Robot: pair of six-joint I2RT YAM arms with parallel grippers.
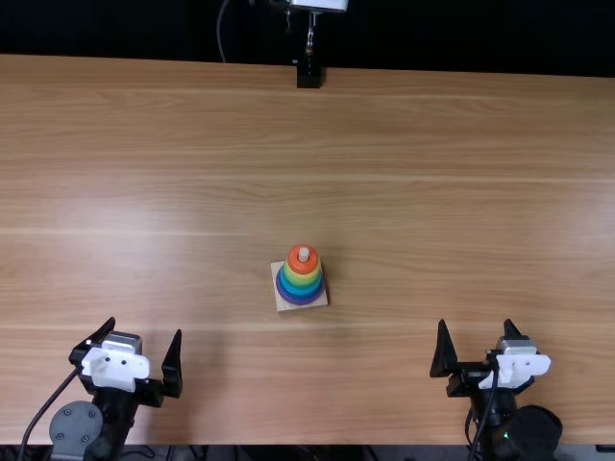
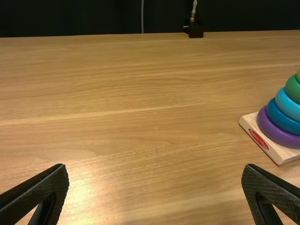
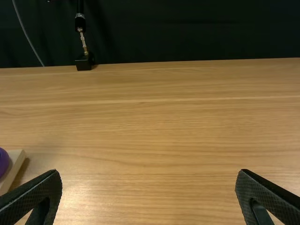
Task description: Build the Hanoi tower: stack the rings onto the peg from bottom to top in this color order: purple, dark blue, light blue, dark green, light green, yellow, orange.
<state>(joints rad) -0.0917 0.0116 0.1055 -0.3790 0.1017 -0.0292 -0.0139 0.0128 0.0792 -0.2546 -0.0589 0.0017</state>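
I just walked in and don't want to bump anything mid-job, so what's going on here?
Nothing is being handled at this moment. The left pincer and right pincer are open and empty near the table's near edge. The ring tower looks built: purple ring lowest, dark blue ring and light blue ring above, orange ring topmost around the peg.

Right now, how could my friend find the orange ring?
Near the middle of the light brown table is a square wooden base. A tower of colored rings sits on it. The orange ring is the very top one, around the pale peg, just above the yellow ring.
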